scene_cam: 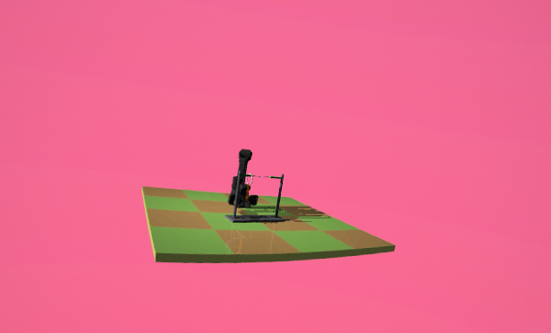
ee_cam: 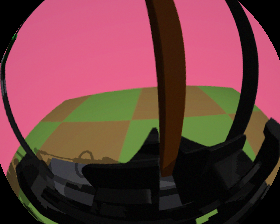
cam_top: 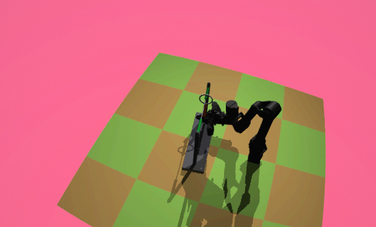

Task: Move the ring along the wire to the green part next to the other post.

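Observation:
The ring [cam_top: 199, 99] is round the green wire part [cam_top: 207, 91] next to the far post [cam_top: 209, 84]. In the exterior view that post [scene_cam: 235, 201] is the left one. The orange handle [cam_top: 204, 110] [scene_cam: 248, 192] [ee_cam: 172, 75] runs down from the ring. My gripper [cam_top: 205, 117] [ee_cam: 157, 131] is shut on the handle's lower part, below the wire. The other green part [cam_top: 199, 126] [scene_cam: 274, 177] is next to the other post [cam_top: 196, 146] [scene_cam: 279, 197]. Whether the ring touches the wire is too small to tell. The ring is outside the wrist view.
The dark base [cam_top: 192, 166] [scene_cam: 231, 219] carries both posts. Thin grey wire spans between the green parts. My arm reaches in from the right in the top view. The stand is on a green and brown checkered board [cam_top: 115, 140] [scene_cam: 182, 239], with shadows across it.

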Controlling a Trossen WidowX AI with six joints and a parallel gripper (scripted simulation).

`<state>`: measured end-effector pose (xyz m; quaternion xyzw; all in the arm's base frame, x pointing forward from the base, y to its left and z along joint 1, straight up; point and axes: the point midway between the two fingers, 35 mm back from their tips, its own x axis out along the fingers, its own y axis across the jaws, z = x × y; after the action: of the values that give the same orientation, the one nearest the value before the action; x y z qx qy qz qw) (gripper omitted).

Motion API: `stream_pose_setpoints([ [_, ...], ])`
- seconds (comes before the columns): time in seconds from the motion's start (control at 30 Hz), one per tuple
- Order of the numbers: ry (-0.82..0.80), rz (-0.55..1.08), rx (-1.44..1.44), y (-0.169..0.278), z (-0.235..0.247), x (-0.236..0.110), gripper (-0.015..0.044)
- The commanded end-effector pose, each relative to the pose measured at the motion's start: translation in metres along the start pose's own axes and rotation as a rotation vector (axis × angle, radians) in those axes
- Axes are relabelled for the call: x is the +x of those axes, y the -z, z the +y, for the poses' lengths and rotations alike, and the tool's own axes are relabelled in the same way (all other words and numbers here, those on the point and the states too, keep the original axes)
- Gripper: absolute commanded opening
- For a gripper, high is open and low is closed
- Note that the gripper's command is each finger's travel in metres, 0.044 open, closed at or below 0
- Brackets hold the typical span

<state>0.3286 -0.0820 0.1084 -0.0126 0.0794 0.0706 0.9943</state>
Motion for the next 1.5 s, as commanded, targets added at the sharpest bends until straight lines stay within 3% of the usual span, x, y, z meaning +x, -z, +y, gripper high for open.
stream_pose_setpoints([
  [0.0, 0.0, 0.0, 0.0, 0.0, 0.0, 0.0, -0.0076],
  [0.1, 0.0, 0.0, 0.0, 0.0, 0.0, 0.0, -0.015],
  [1.47, 0.013, -0.002, -0.002, -0.021, -0.003, -0.003, -0.015],
])
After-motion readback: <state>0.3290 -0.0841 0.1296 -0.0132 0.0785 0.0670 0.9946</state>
